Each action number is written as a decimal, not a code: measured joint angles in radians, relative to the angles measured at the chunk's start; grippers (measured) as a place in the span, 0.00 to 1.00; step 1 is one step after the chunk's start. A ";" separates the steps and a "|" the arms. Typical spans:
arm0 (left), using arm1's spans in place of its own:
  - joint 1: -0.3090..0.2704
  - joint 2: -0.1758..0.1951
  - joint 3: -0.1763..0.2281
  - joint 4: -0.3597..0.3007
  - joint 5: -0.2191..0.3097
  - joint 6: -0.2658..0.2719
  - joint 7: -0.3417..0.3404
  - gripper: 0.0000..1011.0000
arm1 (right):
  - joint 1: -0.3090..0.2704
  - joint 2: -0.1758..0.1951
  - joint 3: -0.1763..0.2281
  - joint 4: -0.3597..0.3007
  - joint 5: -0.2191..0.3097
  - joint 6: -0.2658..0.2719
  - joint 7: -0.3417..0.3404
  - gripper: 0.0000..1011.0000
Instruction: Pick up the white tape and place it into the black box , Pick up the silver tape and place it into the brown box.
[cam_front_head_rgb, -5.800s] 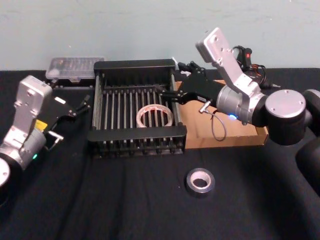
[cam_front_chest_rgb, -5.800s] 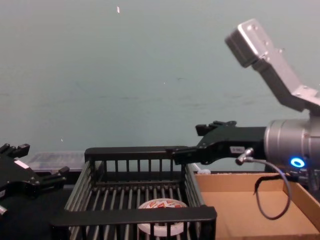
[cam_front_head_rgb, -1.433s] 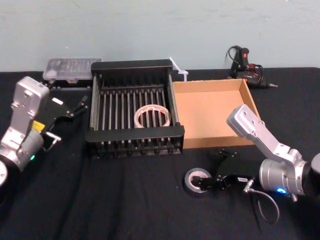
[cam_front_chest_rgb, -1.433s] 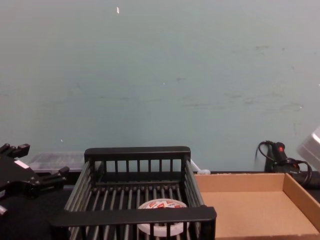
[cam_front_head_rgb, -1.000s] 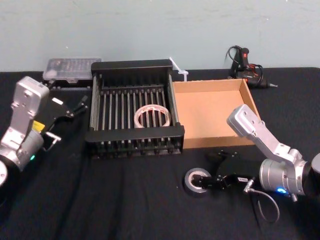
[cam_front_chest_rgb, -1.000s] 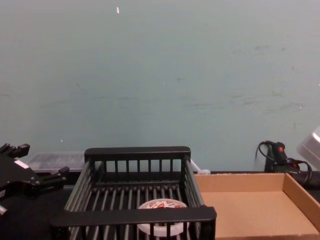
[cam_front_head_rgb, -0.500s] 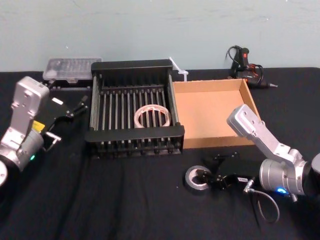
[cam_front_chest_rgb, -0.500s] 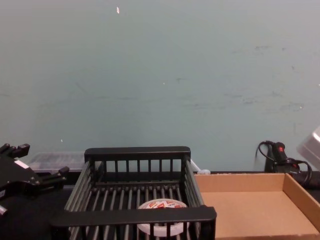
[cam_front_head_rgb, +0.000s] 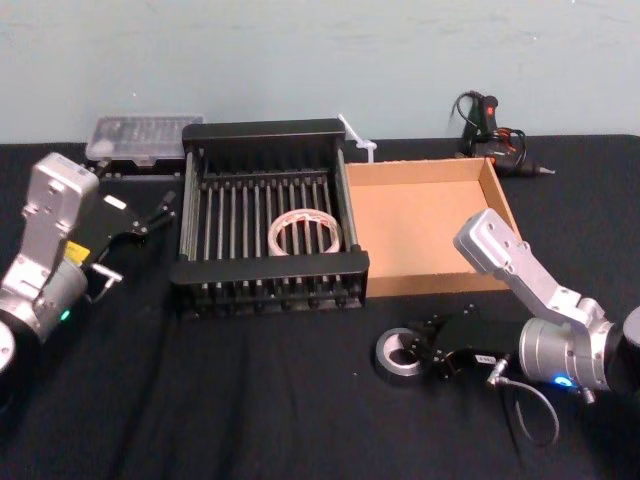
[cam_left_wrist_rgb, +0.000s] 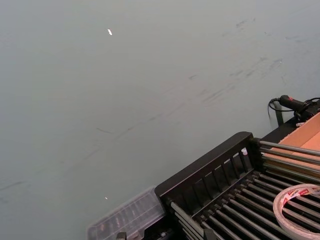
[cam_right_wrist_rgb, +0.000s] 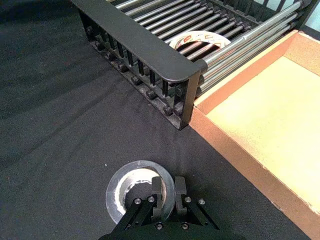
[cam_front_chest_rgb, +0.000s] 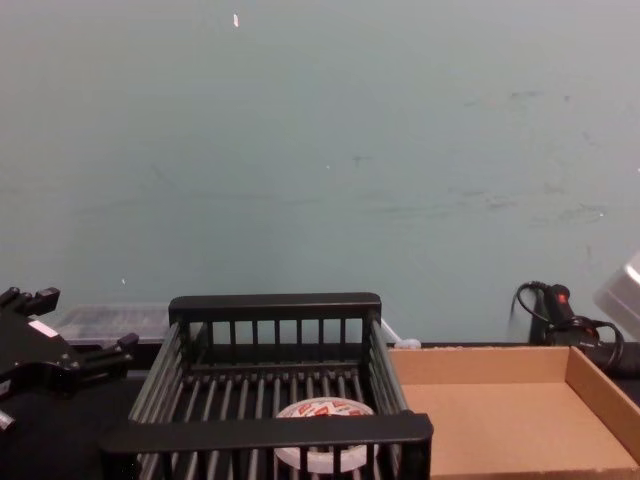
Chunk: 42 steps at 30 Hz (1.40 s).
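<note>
Overhead, from the head camera, the right hand (cam_front_head_rgb: 425, 350) sits low over the black bench (cam_front_head_rgb: 250, 400), just in front of the brown box (cam_front_head_rgb: 430, 225). It pinches the wall of the silver tape (cam_front_head_rgb: 398, 352), one finger inside the roll's hole and one outside. The roll still rests on the cloth. The white tape (cam_front_head_rgb: 305, 232) lies flat on the bars inside the black box (cam_front_head_rgb: 270, 268), which stands touching the brown box's left wall. The left hand (cam_front_head_rgb: 160, 212) is held beside the black box's left side with its fingers spread, gripping nothing. A clear plastic case (cam_front_head_rgb: 145, 135) and a black corded tool (cam_front_head_rgb: 490, 120) lie at the bench's far edge.

Next, the left wrist camera looks across the far rim of the black box (cam_left_wrist_rgb: 205, 160) to the pale wall, with part of the white tape (cam_left_wrist_rgb: 300, 207) on the bars and a corner of the brown box (cam_left_wrist_rgb: 305, 135) beyond.

The right wrist camera shows the fingers (cam_right_wrist_rgb: 159, 187) pressed close on the rim of the silver tape (cam_right_wrist_rgb: 120, 177), the roll lying flat near the black box's corner (cam_right_wrist_rgb: 145, 47).

From the chest camera, the left hand (cam_front_chest_rgb: 85, 328) shows spread at the left, and the white tape (cam_front_chest_rgb: 325, 408) lies behind the black box's near rim (cam_front_chest_rgb: 270, 430).
</note>
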 joint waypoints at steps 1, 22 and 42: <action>0.000 0.000 0.000 0.000 0.000 0.000 0.000 0.99 | 0.000 0.000 0.000 0.000 0.000 0.000 0.000 0.16; 0.000 0.000 0.000 0.000 0.000 0.000 0.000 0.99 | -0.013 0.007 0.058 -0.037 0.013 -0.033 -0.028 0.16; 0.000 0.000 0.000 0.000 0.000 0.000 0.000 0.99 | 0.059 -0.095 0.153 0.049 -0.035 -0.014 -0.182 0.16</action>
